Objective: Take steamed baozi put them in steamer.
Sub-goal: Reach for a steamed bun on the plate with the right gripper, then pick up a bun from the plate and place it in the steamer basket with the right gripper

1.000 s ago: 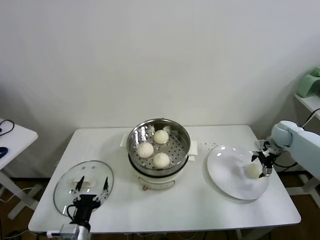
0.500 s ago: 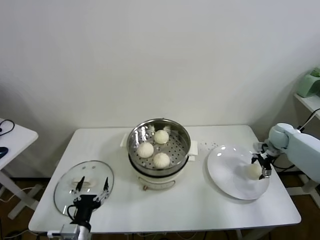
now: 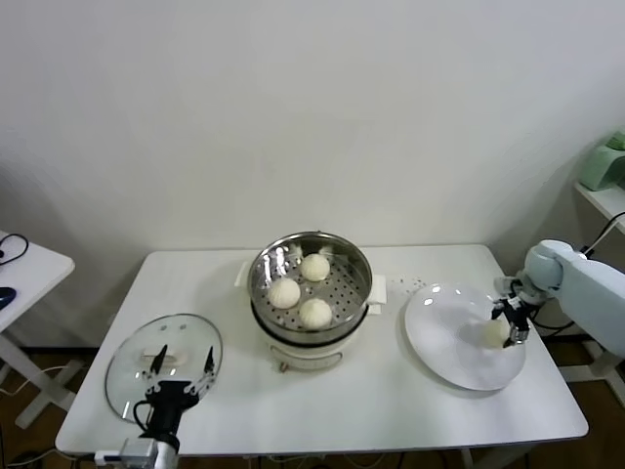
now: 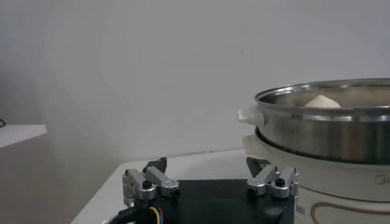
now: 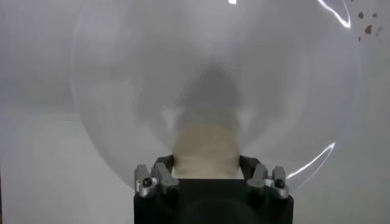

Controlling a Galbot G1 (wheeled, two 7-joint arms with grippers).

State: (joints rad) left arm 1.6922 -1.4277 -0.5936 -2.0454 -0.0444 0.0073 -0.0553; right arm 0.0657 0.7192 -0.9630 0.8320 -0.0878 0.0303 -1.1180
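Three steamed baozi point(image 3: 284, 292) lie in the shiny steamer point(image 3: 311, 235) at the table's middle. A further baozi point(image 3: 493, 332) sits on the white plate point(image 3: 444, 332) at the right. My right gripper point(image 3: 512, 327) is down on the plate with its fingers pressed against both sides of that baozi point(image 5: 206, 149). The bun rests on the plate point(image 5: 122, 91). My left gripper point(image 3: 182, 369) waits open near the front left, above the glass lid. From there the steamer point(image 4: 323, 131) shows side-on, with one bun top point(image 4: 322, 101) above its rim.
A flat round glass lid point(image 3: 137, 362) lies at the table's front left. The steamer stands on a white cooker base point(image 3: 303, 344). A small white side table point(image 3: 29, 269) is at the far left, and a shelf with a green object point(image 3: 607, 166) at the far right.
My right gripper's fingers have closed in from wide open onto the baozi on the plate. The arm settled slightly lower. The left arm has not moved.
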